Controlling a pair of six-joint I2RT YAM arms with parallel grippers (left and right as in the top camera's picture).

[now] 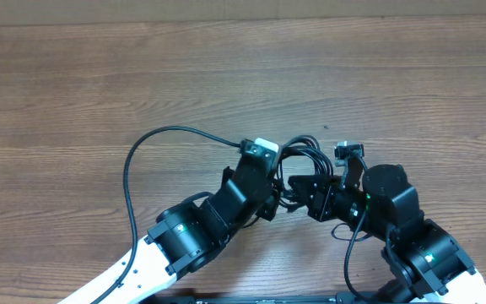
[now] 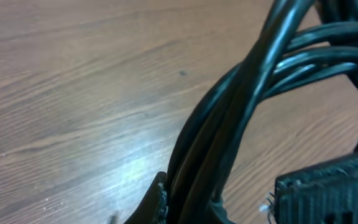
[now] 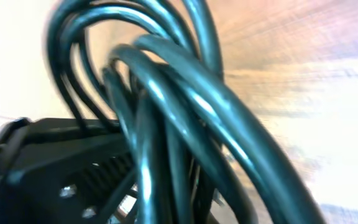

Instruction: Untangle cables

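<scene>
Standing by the wooden table (image 1: 226, 76), I see both arms meeting near its front edge, with the cables (image 1: 304, 156) bunched in a small tangle between them. The left gripper (image 2: 188, 208) is shut close by the bundled strands, and the right gripper (image 1: 315, 192) looks clenched on the same tangle, though its close, blurred view leaves that unsure. Light, limp and glossy, these cords should slip and drag one another, so a single strand near its end seems the better hold.
</scene>
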